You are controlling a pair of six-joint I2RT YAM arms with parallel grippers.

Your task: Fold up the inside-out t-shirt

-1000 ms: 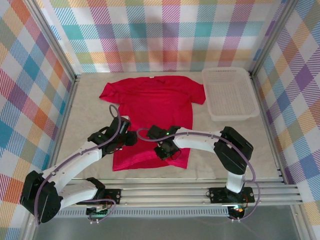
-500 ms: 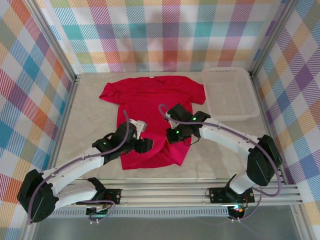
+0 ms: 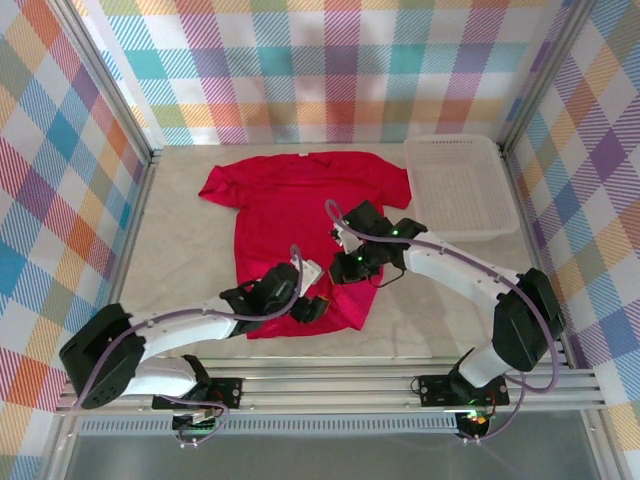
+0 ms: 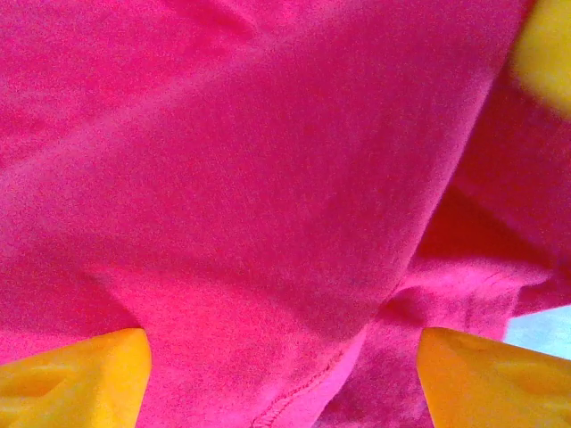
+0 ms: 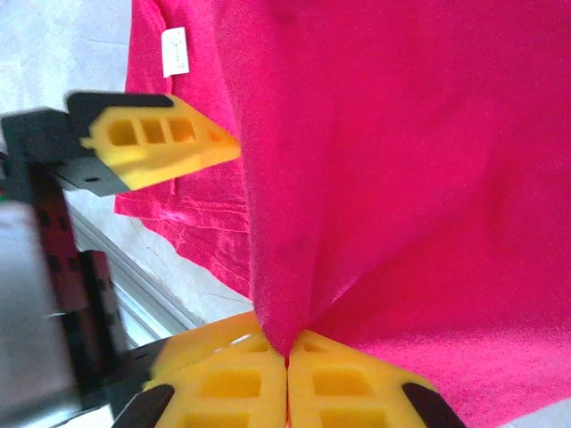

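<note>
light: bright, even | shadows: soft | wrist views: close-up blur

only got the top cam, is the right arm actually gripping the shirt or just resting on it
observer: gripping. in the right wrist view the right gripper has its fingers shut on a pinched fold of the t-shirt.
operator: and the left one
observer: the left gripper is open, fingers wide apart, red cloth spread across the gap, not pinched.
operator: see the tag anywhere
observer: yes, a small white tag lies on the cloth just above the left gripper's finger, right wrist view.
</note>
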